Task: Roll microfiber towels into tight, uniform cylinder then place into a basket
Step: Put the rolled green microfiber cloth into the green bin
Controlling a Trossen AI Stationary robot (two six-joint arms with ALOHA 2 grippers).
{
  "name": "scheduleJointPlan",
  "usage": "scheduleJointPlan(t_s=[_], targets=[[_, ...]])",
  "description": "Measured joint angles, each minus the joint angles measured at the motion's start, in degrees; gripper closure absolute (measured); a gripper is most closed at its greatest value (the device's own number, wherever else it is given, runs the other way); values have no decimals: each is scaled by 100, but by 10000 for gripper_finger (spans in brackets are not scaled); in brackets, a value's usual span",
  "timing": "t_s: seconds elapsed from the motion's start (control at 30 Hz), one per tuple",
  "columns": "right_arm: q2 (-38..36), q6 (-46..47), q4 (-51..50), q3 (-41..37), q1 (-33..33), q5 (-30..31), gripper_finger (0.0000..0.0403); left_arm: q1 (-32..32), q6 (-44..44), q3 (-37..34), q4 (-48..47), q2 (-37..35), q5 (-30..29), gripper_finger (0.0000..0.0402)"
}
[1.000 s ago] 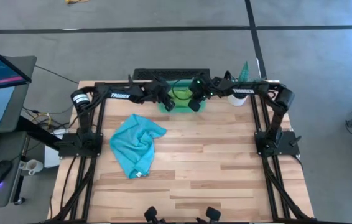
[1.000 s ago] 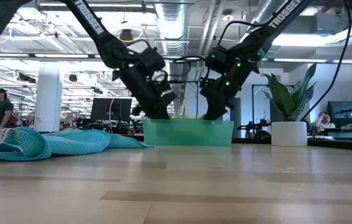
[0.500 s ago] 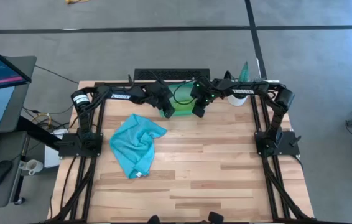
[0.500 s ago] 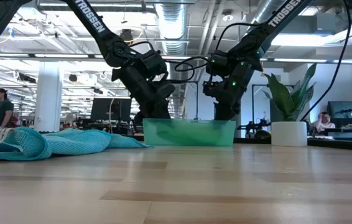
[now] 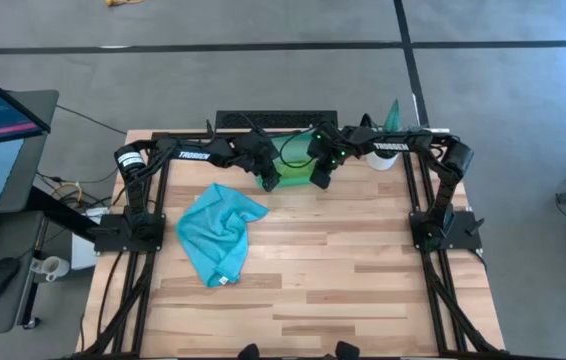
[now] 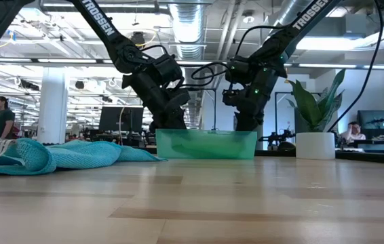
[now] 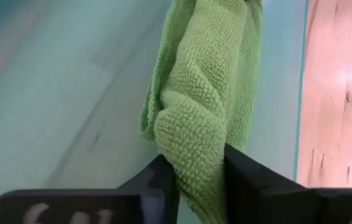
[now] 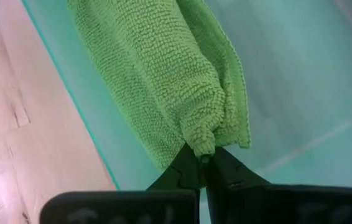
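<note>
overhead, both jaws pinching the green towel (image 7: 201, 118) ends hide only the basket's ends.

Rolled towel (image 7: 201, 118) in basket (image 5: 293, 172); other towel (image 5: 219, 232) front-left on table (image 5: 363, 270).

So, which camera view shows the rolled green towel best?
The right wrist view: the green towel fills it as a roll over the basket, pinched by the right gripper. The left wrist view shows one end between the left gripper fingers. The high and low views show almost nothing of it.
</note>
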Motion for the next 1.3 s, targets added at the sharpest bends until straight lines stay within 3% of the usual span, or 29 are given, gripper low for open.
scheduleJointPlan(t_s=[0.17,0.33,0.5,0.7,0.97,1.1,1.3], targets=[[0,-46,-89,-7,-4,4,384,2,-3,42,-90,5,-10,272],[0,-109,-274,-9,-2,2,380,61,40,513,-713,9,-13,247],[0,-151,-295,-9,-4,0,386,68,264,1106,-1251,9,-106,242],[0,-151,-319,-9,-2,-14,361,68,553,1668,-2028,9,-598,242],[0,-153,-325,-9,12,27,355,-12,675,1709,-2629,-251,-787,242],[0,-151,-394,-9,16,42,325,-110,750,1705,-2746,-366,-1057,242],[-15,-105,-446,-9,47,337,241,-186,849,1705,-2857,-422,-1071,242]])
